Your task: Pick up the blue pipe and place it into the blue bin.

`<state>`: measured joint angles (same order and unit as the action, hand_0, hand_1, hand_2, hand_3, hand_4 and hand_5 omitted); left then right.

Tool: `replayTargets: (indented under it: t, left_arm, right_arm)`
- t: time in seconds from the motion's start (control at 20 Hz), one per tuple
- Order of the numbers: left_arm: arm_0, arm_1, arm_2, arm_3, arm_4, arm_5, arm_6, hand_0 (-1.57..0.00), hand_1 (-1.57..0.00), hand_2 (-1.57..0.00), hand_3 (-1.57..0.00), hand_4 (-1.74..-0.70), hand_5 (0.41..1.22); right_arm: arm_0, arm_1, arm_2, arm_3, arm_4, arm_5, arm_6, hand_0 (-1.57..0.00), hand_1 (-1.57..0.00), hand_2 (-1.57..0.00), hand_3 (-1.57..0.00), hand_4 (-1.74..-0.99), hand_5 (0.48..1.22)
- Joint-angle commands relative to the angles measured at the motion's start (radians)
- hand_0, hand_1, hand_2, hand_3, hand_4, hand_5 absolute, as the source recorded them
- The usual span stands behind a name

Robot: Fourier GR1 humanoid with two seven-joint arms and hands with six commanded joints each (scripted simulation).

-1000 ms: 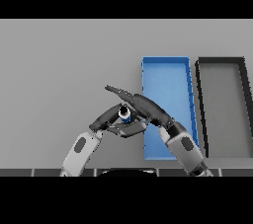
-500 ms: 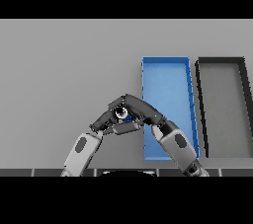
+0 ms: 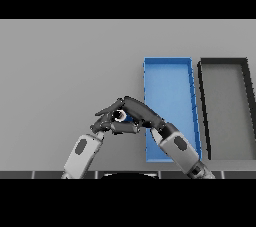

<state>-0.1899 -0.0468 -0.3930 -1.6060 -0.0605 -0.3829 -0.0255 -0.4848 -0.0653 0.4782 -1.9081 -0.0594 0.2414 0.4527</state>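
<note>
The blue pipe [image 3: 120, 116] is small and is held up between my hands just left of the blue bin [image 3: 167, 61]; only its pale round end and a bit of blue show. My right hand [image 3: 143, 113] reaches in from the lower right and is shut on the pipe, fingers curled over its top and thumb beneath. Coming from the lower left, my left hand [image 3: 102, 122] still holds the pipe's left side. The long blue bin is open-topped and holds nothing.
A black bin [image 3: 223, 61] of the same shape stands right of the blue one, its near wall beside my right forearm [image 3: 177, 148]. Bare grey table [image 3: 65, 71] stretches to the left and far side.
My right hand's fingers, straight over the pipe a second ago, have curled down round it. My right hand has drawn in slightly toward my left hand, which has stayed nearly still.
</note>
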Motion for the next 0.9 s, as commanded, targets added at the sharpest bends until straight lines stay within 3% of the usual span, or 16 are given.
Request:
replayTargets:
  t: [0.0, 0.05, 0.1, 0.2, 0.3, 0.35, 0.5, 0.6, 0.7, 0.85]
  left_arm:
    - [0.005, 0.006, -0.002, -0.01, -0.012, 0.007, 0.005, -1.57, -1.57, -1.57, -1.42, -1.73, 1.221]
    - [0.01, 0.016, -0.002, -0.004, -0.039, 0.023, -0.034, -1.57, -1.57, -1.57, -1.45, -1.72, 1.221]
    - [0.012, 0.023, -0.005, -0.016, -0.059, 0.031, -0.03, -1.46, -1.34, -1.29, -1.17, -1.6, 1.221]
    - [0.009, 0.043, -0.003, -0.019, -0.056, -0.012, -0.023, -0.94, -0.86, -0.83, -0.75, -1.37, 1.221]
    - [-0.006, 0.041, -0.004, -0.011, -0.086, -0.043, 0.004, -0.6, -0.55, -0.53, -0.48, -1.21, 1.221]
    - [-0.006, 0.042, -0.001, -0.015, -0.107, -0.049, 0.001, -0.48, -0.44, -0.42, -0.38, -1.14, 1.132]
    - [0.0, 0.035, 0.011, -0.01, -0.107, -0.049, 0.066, -0.24, -0.22, -0.22, -0.19, -1.02, 0.848]
    - [-0.012, 0.02, 0.018, 0.009, -0.103, -0.044, 0.078, -0.16, -0.14, -0.14, -0.12, -0.98, 0.704]
    - [0.007, 0.023, 0.027, 0.006, -0.086, -0.048, 0.101, -0.1, -0.09, -0.09, -0.08, -0.97, 0.603]
    - [0.015, 0.022, 0.014, 0.003, -0.118, -0.026, 0.091, -0.05, -0.05, -0.04, -0.04, -0.95, 0.513]
  right_arm:
    - [0.006, -0.002, 0.002, -0.001, 0.018, -0.013, -0.019, -1.55, -1.55, -1.55, -1.53, -1.728, 1.182]
    - [0.014, -0.01, 0.001, -0.008, 0.025, -0.017, -0.018, -1.55, -1.55, -1.55, -1.54, -1.731, 1.19]
    - [0.007, -0.012, 0.009, -0.007, 0.038, -0.019, -0.023, -1.56, -1.56, -1.56, -1.54, -1.733, 1.196]
    - [0.014, -0.011, 0.015, -0.017, 0.027, -0.023, 0.002, -1.56, -1.56, -1.56, -1.55, -1.736, 1.205]
    - [0.001, 0.003, 0.02, -0.005, 0.03, -0.036, 0.042, -1.56, -1.56, -1.56, -1.56, -1.738, 1.211]
    - [0.005, 0.007, 0.028, -0.011, 0.036, -0.043, 0.049, -1.57, -1.57, -1.57, -1.56, -1.738, 1.213]
    - [0.001, -0.001, 0.031, -0.022, 0.05, -0.059, 0.031, -1.57, -1.57, -1.57, -1.57, -1.74, 1.217]
    - [-0.008, -0.013, 0.014, -0.01, 0.05, -0.062, 0.017, -1.57, -1.57, -1.57, -1.57, -1.74, 1.218]
    - [-0.001, -0.017, 0.021, -0.009, 0.035, -0.055, 0.012, -1.57, -1.57, -1.57, -1.57, -1.74, 1.219]
    - [0.002, 0.01, 0.028, 0.002, 0.024, -0.074, 0.001, -1.57, -1.57, -1.57, -1.57, -1.741, 1.22]
